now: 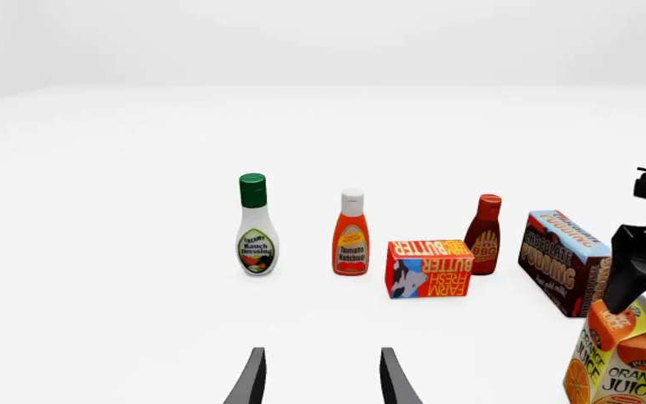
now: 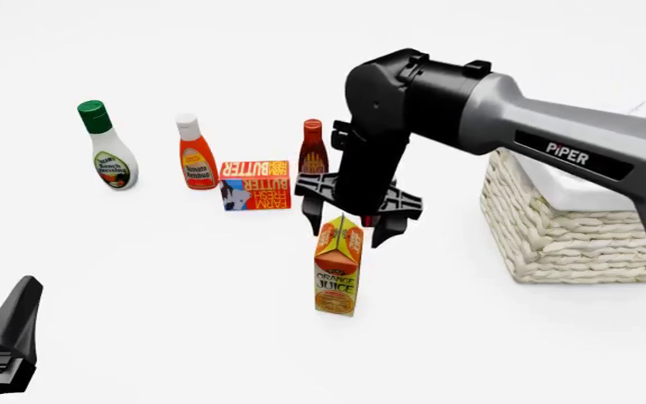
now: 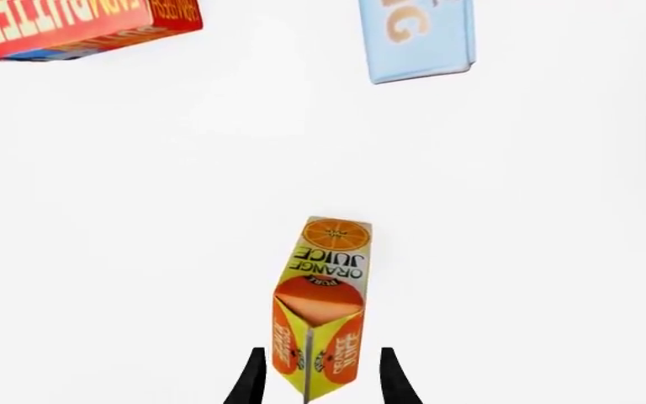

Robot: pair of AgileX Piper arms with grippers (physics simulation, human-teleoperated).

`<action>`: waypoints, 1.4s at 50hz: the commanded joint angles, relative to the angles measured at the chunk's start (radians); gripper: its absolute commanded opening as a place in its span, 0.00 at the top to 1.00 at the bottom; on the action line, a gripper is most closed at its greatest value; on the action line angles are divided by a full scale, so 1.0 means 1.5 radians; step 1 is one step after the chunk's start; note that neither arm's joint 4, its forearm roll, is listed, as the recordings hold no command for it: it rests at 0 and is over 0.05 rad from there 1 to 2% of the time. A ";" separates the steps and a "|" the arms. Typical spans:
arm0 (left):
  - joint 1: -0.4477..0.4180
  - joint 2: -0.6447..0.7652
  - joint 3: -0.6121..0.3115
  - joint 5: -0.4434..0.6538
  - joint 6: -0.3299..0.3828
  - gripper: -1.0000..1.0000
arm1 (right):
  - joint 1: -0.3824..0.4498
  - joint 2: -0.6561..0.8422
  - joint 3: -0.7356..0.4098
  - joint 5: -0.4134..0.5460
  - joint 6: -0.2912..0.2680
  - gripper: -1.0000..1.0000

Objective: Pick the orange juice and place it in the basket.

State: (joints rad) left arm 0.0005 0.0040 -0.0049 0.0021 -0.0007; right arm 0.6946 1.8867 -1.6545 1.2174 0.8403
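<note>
The orange juice (image 2: pixel 338 273) is a tall orange and yellow gable-top carton standing upright on the white table; it also shows in the left wrist view (image 1: pixel 626 362) and the right wrist view (image 3: pixel 320 311). My right gripper (image 2: pixel 352 231) hangs over it, open, with a finger on each side of the carton's gable top (image 3: pixel 323 383). The basket (image 2: pixel 564 231), cream-white wicker with a white cloth lining, stands to the right of the carton, partly behind my right arm. My left gripper (image 1: pixel 323 383) is open and empty, low at the near left (image 2: pixel 3 341).
Behind the carton stand a ranch dressing bottle (image 2: pixel 108 156), a ketchup bottle (image 2: pixel 196 156), a flat butter box (image 2: pixel 256 185) and a dark sauce bottle (image 2: pixel 314 147). A chocolate pudding box (image 1: pixel 564 261) stands beyond the carton, hidden by my arm in the front view.
</note>
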 commanded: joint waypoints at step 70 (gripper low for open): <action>0.000 0.000 0.000 0.000 0.000 0.00 | 0.024 0.023 0.090 -0.083 0.019 0.00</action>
State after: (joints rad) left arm 0.0006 0.0040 -0.0049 0.0021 -0.0007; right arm 0.7377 1.9128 -1.5348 1.1035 0.8749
